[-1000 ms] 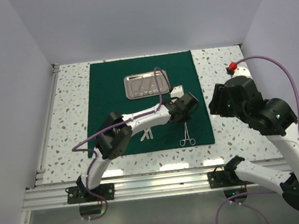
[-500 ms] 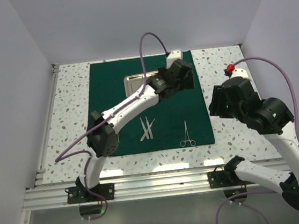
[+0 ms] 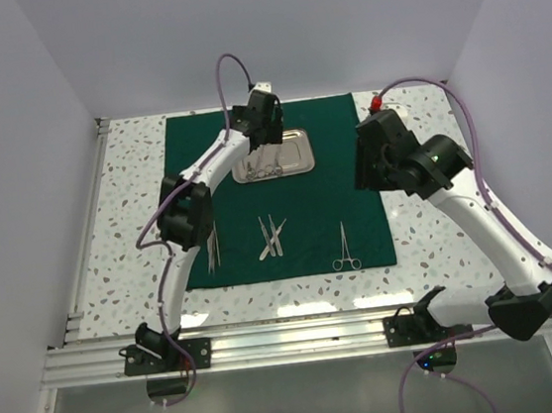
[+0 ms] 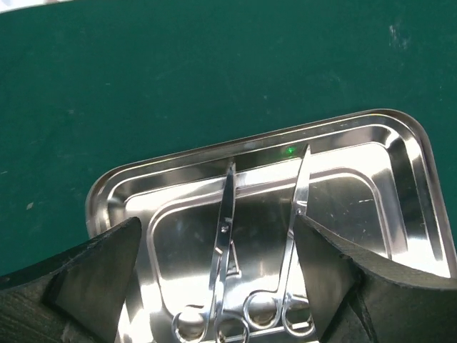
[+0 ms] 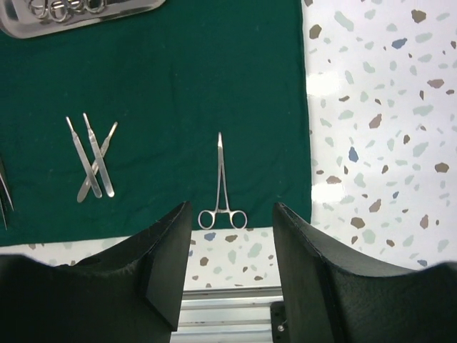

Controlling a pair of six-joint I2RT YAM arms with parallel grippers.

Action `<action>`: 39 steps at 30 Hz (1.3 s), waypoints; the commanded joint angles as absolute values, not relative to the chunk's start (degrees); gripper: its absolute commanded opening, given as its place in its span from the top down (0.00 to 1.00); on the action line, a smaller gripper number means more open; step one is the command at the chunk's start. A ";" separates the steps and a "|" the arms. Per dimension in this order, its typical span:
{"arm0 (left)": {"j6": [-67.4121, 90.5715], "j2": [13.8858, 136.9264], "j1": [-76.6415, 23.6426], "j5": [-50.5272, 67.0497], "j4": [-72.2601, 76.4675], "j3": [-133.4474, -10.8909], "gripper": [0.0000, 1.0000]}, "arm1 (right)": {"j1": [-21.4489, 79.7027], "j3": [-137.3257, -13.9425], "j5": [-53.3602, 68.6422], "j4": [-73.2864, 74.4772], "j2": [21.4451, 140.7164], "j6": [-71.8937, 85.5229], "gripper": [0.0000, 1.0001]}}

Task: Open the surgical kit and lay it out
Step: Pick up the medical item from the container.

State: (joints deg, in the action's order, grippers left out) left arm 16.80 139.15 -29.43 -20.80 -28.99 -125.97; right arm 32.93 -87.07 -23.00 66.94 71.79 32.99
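Note:
The dark green cloth (image 3: 347,129) lies spread flat on the table. Near its back edge stands the steel tray (image 3: 295,154), also seen as the tray (image 4: 400,164) in the left wrist view, with two ring-handled instruments (image 4: 228,236) in it. My left gripper (image 3: 263,128) hangs over the tray, and the left gripper (image 4: 216,229) is wide open and empty. Forceps (image 3: 344,245), crossed slim instruments (image 3: 271,235) and tweezers (image 3: 211,246) lie along the cloth's front. My right gripper (image 3: 372,156) hovers at the cloth's right edge. The right gripper (image 5: 232,214) is open and empty above the forceps (image 5: 221,179).
Speckled tabletop (image 3: 429,239) borders the cloth on the right, and a similar strip runs down the left. A metal rail (image 3: 291,339) runs along the near edge by the arm bases. White walls close in the back and both sides.
My left arm swung from the cloth's front right, near the forceps, to the back over the tray, and its jaws opened wide. The right arm reached forward and left to the cloth's edge.

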 commanded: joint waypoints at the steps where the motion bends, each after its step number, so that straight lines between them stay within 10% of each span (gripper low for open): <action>1: 13.62 141.67 -27.61 -15.57 -24.09 -130.43 0.09 | 32.78 -91.58 -22.85 65.65 74.78 31.91 0.47; 19: 15.99 153.10 -26.02 -15.21 -23.55 -134.29 0.16 | 32.70 -94.75 -22.94 68.20 81.65 29.27 0.47; 39: 14.33 152.32 -26.19 -18.28 -26.72 -126.84 1.00 | 31.99 -94.13 -21.71 66.80 82.97 28.04 0.47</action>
